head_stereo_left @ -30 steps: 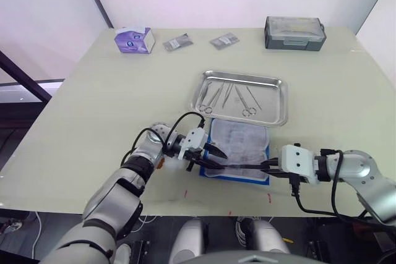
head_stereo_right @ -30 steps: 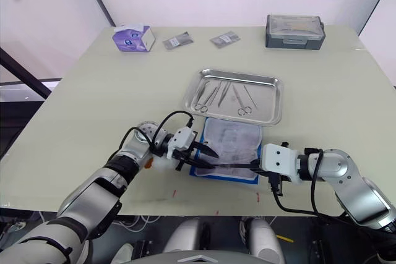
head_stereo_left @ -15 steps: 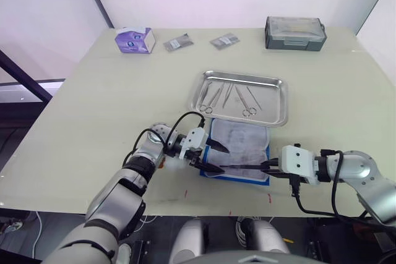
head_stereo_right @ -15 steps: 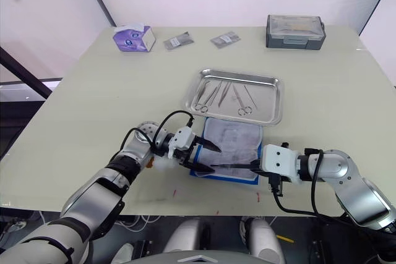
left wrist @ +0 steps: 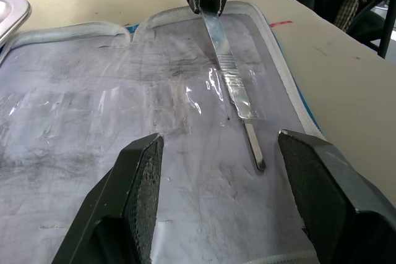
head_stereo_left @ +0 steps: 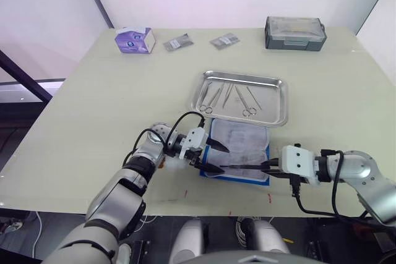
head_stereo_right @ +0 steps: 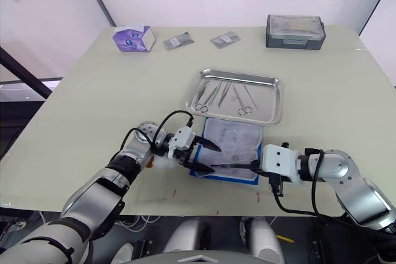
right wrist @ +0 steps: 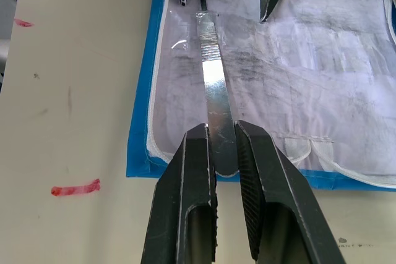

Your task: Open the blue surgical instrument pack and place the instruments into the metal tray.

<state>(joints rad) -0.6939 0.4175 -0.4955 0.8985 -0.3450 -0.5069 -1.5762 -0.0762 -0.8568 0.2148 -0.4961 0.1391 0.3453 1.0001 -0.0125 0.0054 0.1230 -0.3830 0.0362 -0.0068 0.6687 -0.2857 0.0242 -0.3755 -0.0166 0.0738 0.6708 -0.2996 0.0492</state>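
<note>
While the blue surgical instrument pack [head_stereo_left: 237, 151] lies unfolded on the surface just in front of the metal tray [head_stereo_left: 278, 101], the right end effector [right wrist: 224, 153] pinches a flat metal instrument [right wrist: 212, 82] over its lining; the left end effector [left wrist: 216, 171] gapes wide, empty, around the tool's far end.

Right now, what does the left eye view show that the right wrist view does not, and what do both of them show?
The left eye view alone shows the metal tray with five instruments in it, the purple tissue box, the grey lidded box and two small packets at the far side of the table.

Both views show red marks beside the pack.

Both show the opened blue surgical instrument pack, the flat metal handle that the right gripper grips, and the open left gripper at its far end.
</note>
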